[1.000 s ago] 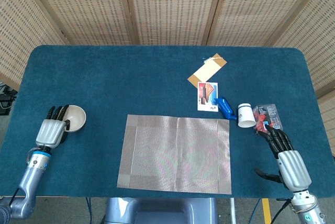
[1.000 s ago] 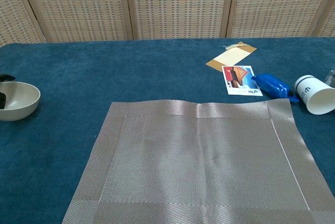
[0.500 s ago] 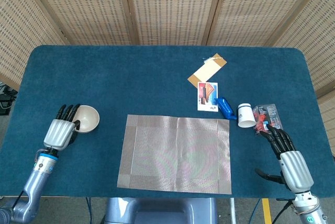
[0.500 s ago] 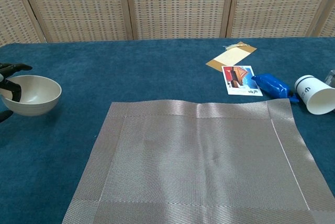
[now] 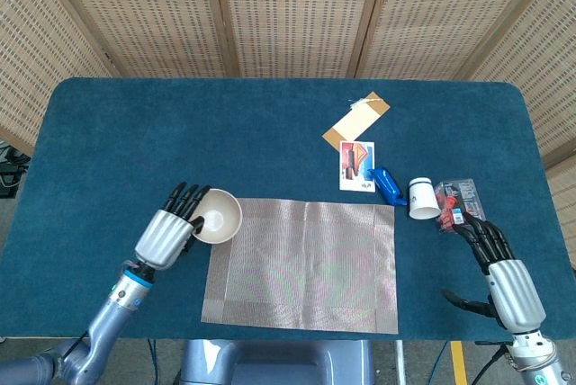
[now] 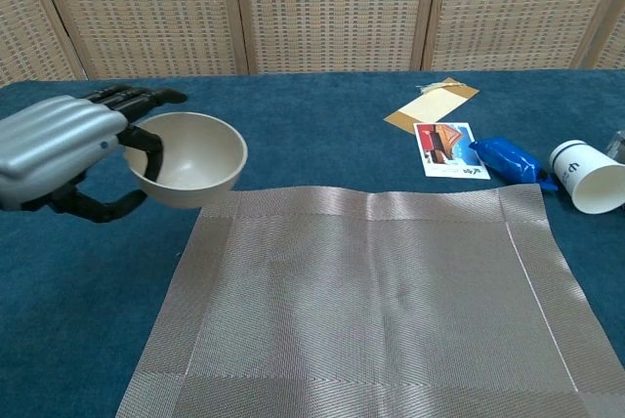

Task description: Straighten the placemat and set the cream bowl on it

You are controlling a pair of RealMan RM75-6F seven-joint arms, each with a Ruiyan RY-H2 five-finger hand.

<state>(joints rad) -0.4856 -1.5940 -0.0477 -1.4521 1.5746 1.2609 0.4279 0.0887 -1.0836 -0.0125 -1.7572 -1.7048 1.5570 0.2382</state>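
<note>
My left hand [image 5: 167, 233] [image 6: 61, 147] grips the rim of the cream bowl [image 5: 217, 215] [image 6: 188, 158] and holds it above the table, at the far left corner of the placemat. The grey woven placemat [image 5: 301, 264] [image 6: 376, 306] lies flat and square to the table's front edge. My right hand [image 5: 506, 274] rests open at the front right of the table, apart from everything; it shows only in the head view.
To the right of the mat lie a white paper cup [image 5: 421, 198] [image 6: 587, 175] on its side, a blue wrapper [image 5: 387, 184] [image 6: 506, 159], a picture card [image 5: 357, 166] [image 6: 449, 149], a tan envelope [image 5: 356, 120] [image 6: 431, 104] and a red packet [image 5: 457, 202].
My left hand has carried the cream bowl to the right, from the table's left edge to the placemat's far left corner. The right hand has stayed almost still.
</note>
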